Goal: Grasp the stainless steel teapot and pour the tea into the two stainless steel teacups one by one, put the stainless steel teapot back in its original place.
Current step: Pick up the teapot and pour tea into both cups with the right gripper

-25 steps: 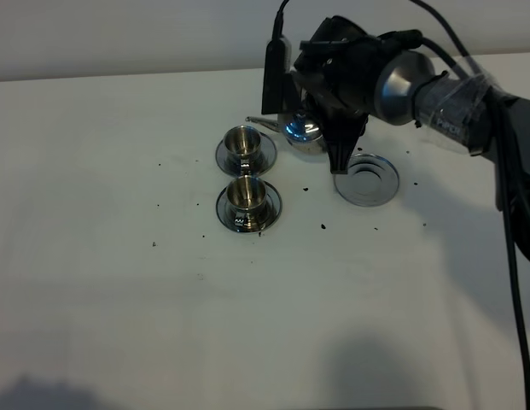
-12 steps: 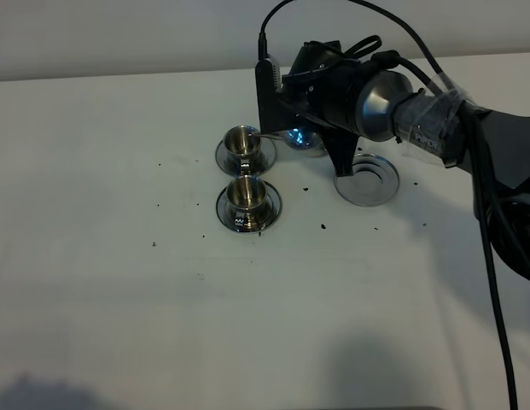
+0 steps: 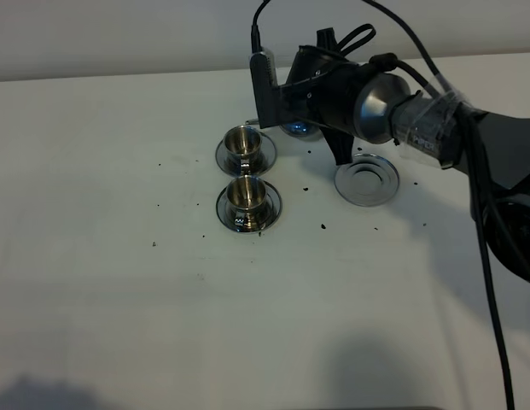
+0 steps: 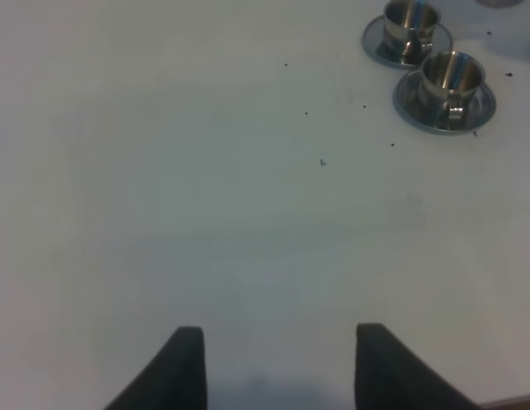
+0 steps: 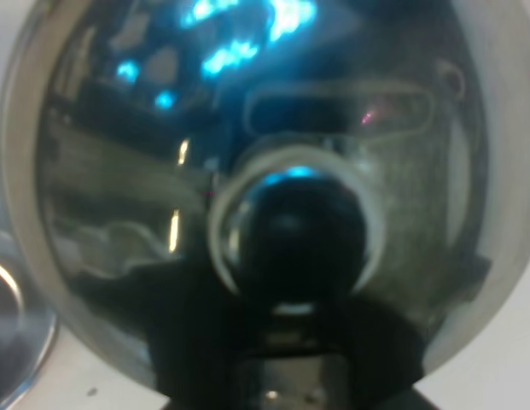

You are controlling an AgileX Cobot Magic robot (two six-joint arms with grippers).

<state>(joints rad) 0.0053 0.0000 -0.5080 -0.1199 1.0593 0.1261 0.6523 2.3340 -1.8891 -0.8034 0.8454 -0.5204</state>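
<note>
My right gripper (image 3: 320, 107) is shut on the stainless steel teapot (image 3: 297, 130) and holds it lifted and tipped, spout toward the far teacup (image 3: 241, 141). The arm hides most of the pot. In the right wrist view the teapot (image 5: 247, 171) fills the picture, with its lid knob (image 5: 303, 231) in the middle. The near teacup (image 3: 246, 195) stands on its saucer just in front of the far one. The empty round saucer (image 3: 367, 184), the original place, lies right of the cups. My left gripper (image 4: 282, 367) is open and empty over bare table, far from both teacups (image 4: 452, 75).
Small dark specks lie scattered on the white table (image 3: 119, 282) around the cups. The right arm's cables (image 3: 486, 222) hang along the right side. The table's back edge meets a pale wall.
My right gripper has moved left and back with the teapot and tipped it further toward the far teacup. The cups, saucers and left arm have not moved.
</note>
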